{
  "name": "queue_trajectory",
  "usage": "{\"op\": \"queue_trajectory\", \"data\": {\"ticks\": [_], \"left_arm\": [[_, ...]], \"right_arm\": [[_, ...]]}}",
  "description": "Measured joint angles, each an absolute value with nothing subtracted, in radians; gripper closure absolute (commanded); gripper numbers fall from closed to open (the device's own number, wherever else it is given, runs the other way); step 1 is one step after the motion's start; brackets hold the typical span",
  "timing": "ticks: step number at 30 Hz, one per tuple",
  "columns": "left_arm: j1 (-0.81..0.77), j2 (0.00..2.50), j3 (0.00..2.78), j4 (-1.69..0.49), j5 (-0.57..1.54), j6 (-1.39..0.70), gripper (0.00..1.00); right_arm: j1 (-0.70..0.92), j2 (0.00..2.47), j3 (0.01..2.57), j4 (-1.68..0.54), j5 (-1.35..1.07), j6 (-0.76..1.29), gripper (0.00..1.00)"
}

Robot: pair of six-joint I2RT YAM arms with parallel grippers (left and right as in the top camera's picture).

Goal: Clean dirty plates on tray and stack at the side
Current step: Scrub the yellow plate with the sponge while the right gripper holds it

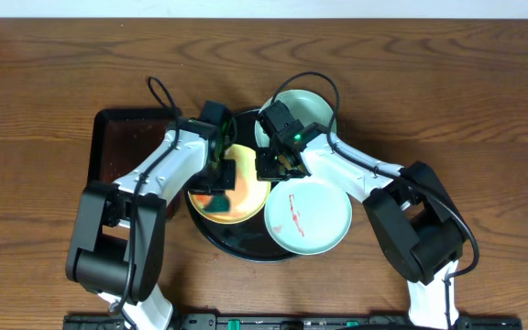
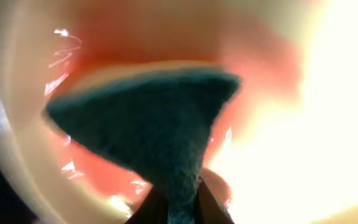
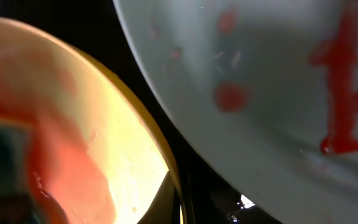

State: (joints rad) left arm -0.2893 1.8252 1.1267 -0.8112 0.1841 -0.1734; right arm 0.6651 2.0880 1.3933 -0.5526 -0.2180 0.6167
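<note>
The left gripper [image 1: 220,167] pinches a green sponge [image 2: 148,130] onto the yellow plate [image 1: 246,200], left on the black tray [image 1: 236,247], to rub off red sauce. The right gripper [image 1: 273,165] is shut tight beside it, maybe to steady it. A streaked mint plate [image 1: 307,215] waits near right.

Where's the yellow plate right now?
In the overhead view, the yellow plate lies on the left side of the round black tray, beside the red-streaked mint plate.

Brown wooden table [image 1: 484,101], rectangular black tray [image 1: 122,147] toward its left, dark green sponge [image 2: 148,124], wedge-shaped.
</note>
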Motion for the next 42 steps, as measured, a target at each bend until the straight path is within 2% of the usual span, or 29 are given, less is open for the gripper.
{"op": "queue_trajectory", "data": {"ticks": [5,9,19,24,28,33,38,42], "left_arm": [[-0.293,1.826,1.124,-0.739,0.354,-0.093,0.92],[-0.295,1.826,1.122,-0.638,0.358,-0.083,0.93],[-0.313,1.826,1.122,-0.586,-0.043,-0.236,0.93],[-0.315,1.826,1.124,-0.676,-0.117,-0.282,0.92],[-0.307,1.826,1.126,-0.775,-0.046,-0.259,0.92],[-0.292,1.826,1.129,-0.86,0.196,-0.114,0.92],[-0.292,1.826,1.126,-0.789,0.348,-0.042,0.93],[-0.292,1.826,1.122,-0.679,0.382,-0.04,0.93]], "right_arm": [[0.665,2.088,1.393,-0.553,-0.218,0.616,0.99],[0.665,2.088,1.393,-0.553,-0.218,0.617,0.99],[0.665,2.088,1.393,-0.553,-0.221,0.617,0.98],[0.665,2.088,1.393,-0.553,-0.221,0.617,0.98],[0.665,2.088,1.393,-0.554,-0.221,0.617,0.99],[0.665,2.088,1.393,-0.558,-0.225,0.606,0.99],[0.665,2.088,1.393,-0.558,-0.225,0.596,0.99],[0.665,2.088,1.393,-0.558,-0.227,0.596,0.99]]}}
